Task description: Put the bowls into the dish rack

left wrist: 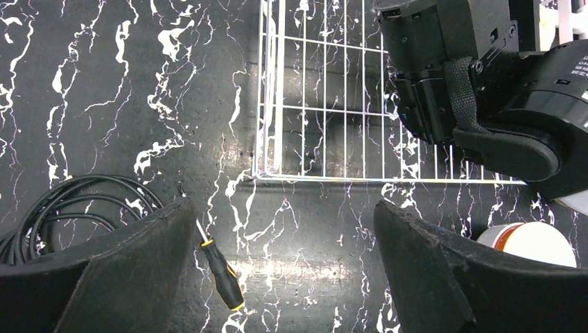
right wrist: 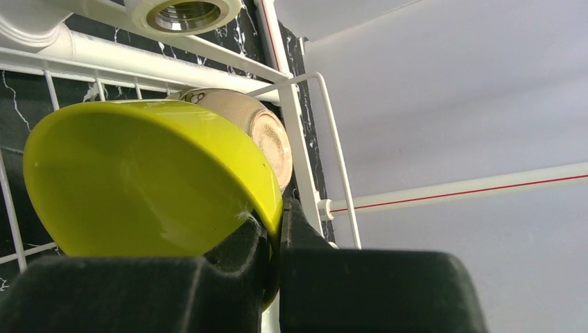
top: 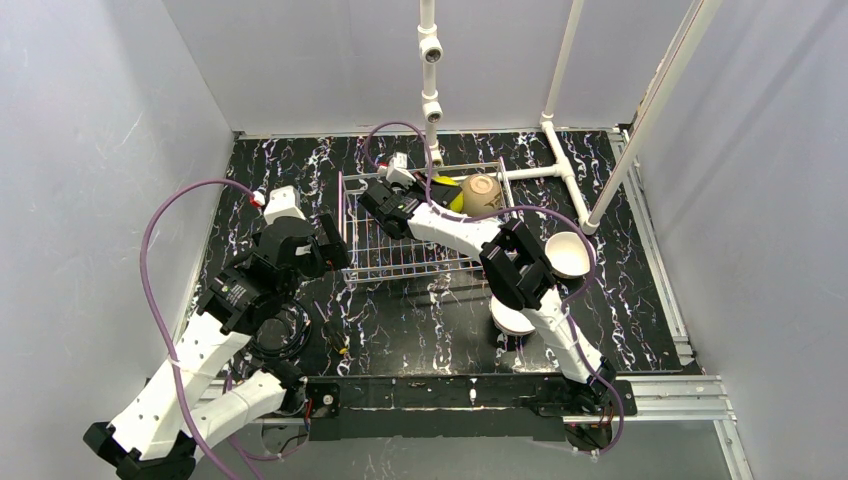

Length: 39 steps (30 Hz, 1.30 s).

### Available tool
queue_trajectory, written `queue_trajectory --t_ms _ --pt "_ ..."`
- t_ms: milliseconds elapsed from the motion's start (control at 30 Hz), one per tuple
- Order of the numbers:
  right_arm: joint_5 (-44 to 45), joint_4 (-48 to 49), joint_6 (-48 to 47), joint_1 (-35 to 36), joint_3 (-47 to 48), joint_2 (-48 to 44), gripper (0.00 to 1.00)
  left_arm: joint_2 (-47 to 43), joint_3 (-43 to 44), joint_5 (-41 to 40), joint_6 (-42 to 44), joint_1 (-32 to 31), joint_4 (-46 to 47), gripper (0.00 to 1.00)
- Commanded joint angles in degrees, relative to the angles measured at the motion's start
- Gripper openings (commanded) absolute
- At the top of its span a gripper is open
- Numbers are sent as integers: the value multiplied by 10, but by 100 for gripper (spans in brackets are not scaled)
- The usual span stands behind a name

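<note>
The white-wire dish rack [top: 400, 255] stands at the table's middle back. My right gripper [top: 432, 188] reaches into its far right end, shut on the rim of a yellow-green bowl [right wrist: 139, 180], which it holds tilted on edge. A tan bowl [right wrist: 267, 132] lies on its side just behind that bowl against the rack's end wall; it also shows in the top view [top: 482, 193]. A white bowl [top: 567, 255] sits on the table right of the rack. A white and orange stack of bowls [left wrist: 530, 243] sits near the right arm. My left gripper [left wrist: 284, 236] is open and empty over the table at the rack's near left corner [left wrist: 267, 173].
A white pipe frame [top: 560, 170] stands behind and right of the rack. A black-and-yellow screwdriver [left wrist: 220, 270] and a coil of black cable [left wrist: 55, 208] lie on the table by my left gripper. The right arm [left wrist: 485, 83] crosses over the rack.
</note>
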Motion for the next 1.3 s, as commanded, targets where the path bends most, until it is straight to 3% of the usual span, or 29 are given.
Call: queue_trajectory --t_ms 0,267,467,967,1267 --pt "27 29 -8 2 -9 2 1 1 12 3 6 7 -4 98" --pt "15 33 -24 7 -5 20 2 3 7 11 7 17 0 98" --pt "13 37 -29 12 0 41 20 0 3 12 9 22 -5 98" --pt "-8 18 -21 36 18 57 34 -2 -3 15 12 31 -7 98" --pt "-21 13 -24 47 25 61 32 -4 -6 17 12 34 -8 98"
